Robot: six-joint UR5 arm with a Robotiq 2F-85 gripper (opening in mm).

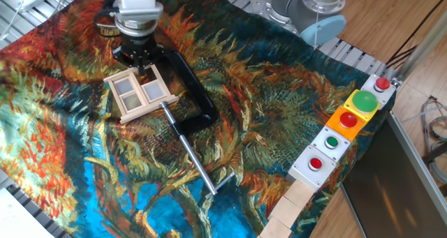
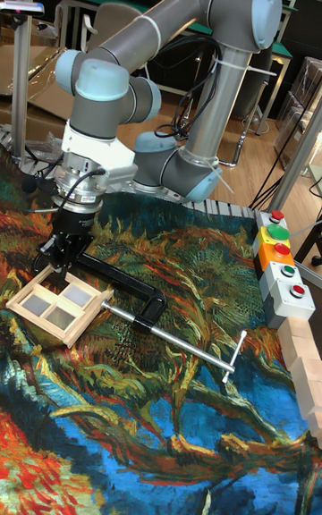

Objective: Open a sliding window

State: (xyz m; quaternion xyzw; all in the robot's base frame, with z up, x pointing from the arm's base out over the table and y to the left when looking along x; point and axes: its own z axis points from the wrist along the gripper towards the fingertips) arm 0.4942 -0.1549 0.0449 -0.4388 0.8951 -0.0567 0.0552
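Observation:
The sliding window (image 1: 140, 93) is a small pale wooden frame with greyish panes, lying flat on the patterned cloth at the left; the tall fixed view shows the sliding window (image 2: 57, 305) as well. My gripper (image 1: 140, 62) hangs just over its far edge, pointing down. In the tall fixed view the gripper (image 2: 60, 261) has its black fingers (image 2: 42, 261) closed together above the frame's back corner, with nothing between them. I cannot tell whether the fingertips touch the wood.
A black C-clamp (image 1: 187, 84) with a steel rod (image 1: 196, 162) lies right beside the window, touching its right side. A row of button boxes (image 1: 347, 121) and pale wooden blocks (image 1: 290, 206) line the table's right edge. The colourful cloth (image 1: 265, 98) covers the table.

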